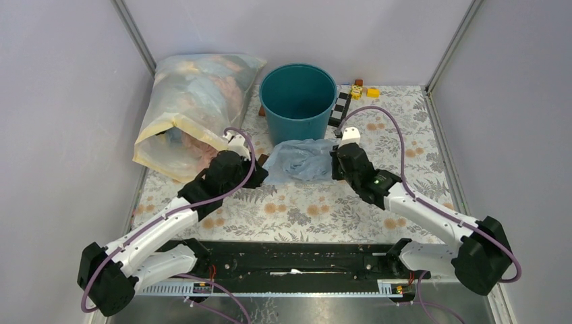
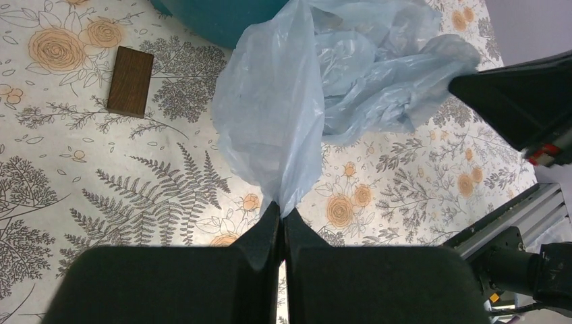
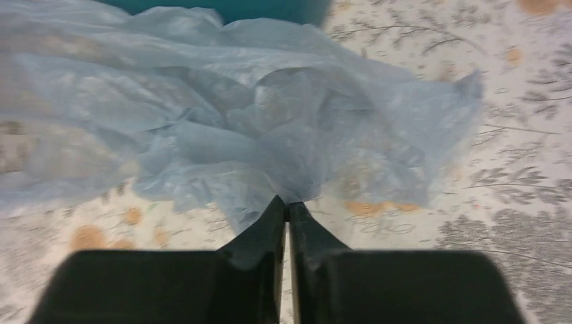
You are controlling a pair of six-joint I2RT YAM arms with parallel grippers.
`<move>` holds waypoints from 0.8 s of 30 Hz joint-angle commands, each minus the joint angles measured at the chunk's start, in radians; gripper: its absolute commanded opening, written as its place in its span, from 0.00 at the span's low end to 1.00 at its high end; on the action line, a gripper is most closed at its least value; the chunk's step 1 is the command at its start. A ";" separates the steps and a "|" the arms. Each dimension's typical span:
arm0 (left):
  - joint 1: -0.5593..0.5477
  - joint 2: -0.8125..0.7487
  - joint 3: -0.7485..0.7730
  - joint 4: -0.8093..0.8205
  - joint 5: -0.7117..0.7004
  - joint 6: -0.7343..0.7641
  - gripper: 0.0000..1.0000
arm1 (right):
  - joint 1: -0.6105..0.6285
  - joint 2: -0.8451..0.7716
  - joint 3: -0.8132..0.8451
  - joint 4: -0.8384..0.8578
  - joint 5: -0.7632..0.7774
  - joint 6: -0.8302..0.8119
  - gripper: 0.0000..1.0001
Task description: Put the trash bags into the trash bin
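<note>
The pale blue trash bag (image 1: 300, 159) hangs crumpled above the floral table just in front of the dark teal trash bin (image 1: 297, 100). My left gripper (image 1: 258, 169) is shut on the bag's left edge; in the left wrist view the film (image 2: 283, 115) rises from my closed fingertips (image 2: 282, 210). My right gripper (image 1: 335, 164) is shut on the bag's right edge; in the right wrist view the film (image 3: 256, 135) bunches at my closed tips (image 3: 287, 204). The bin's base shows at the top of both wrist views (image 2: 216, 20) (image 3: 270, 8).
A large cloudy yellow-edged bag stuffed with items (image 1: 192, 111) lies at the back left. A brown wooden block (image 2: 130, 81) lies left of the bin. A black-and-white checkered strip (image 1: 340, 106) and small yellow and brown toys (image 1: 363, 90) sit right of the bin.
</note>
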 commanded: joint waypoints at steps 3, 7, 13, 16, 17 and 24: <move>0.007 0.017 -0.033 0.083 -0.025 -0.003 0.00 | 0.002 -0.174 0.107 -0.087 -0.110 0.029 0.00; 0.049 0.022 -0.040 0.070 -0.041 -0.030 0.00 | 0.001 -0.262 0.228 -0.240 -0.084 0.030 0.00; 0.187 0.070 -0.104 0.114 0.072 -0.074 0.00 | 0.002 -0.346 0.374 -0.403 0.090 0.107 0.00; 0.248 0.109 -0.150 0.168 0.146 -0.098 0.00 | 0.001 -0.387 0.415 -0.418 0.212 0.117 0.00; 0.253 0.119 -0.163 0.186 0.159 -0.102 0.00 | 0.001 -0.400 0.426 -0.419 0.234 0.118 0.00; 0.255 0.103 -0.193 0.204 0.135 -0.102 0.01 | 0.001 -0.405 0.466 -0.438 0.302 0.115 0.00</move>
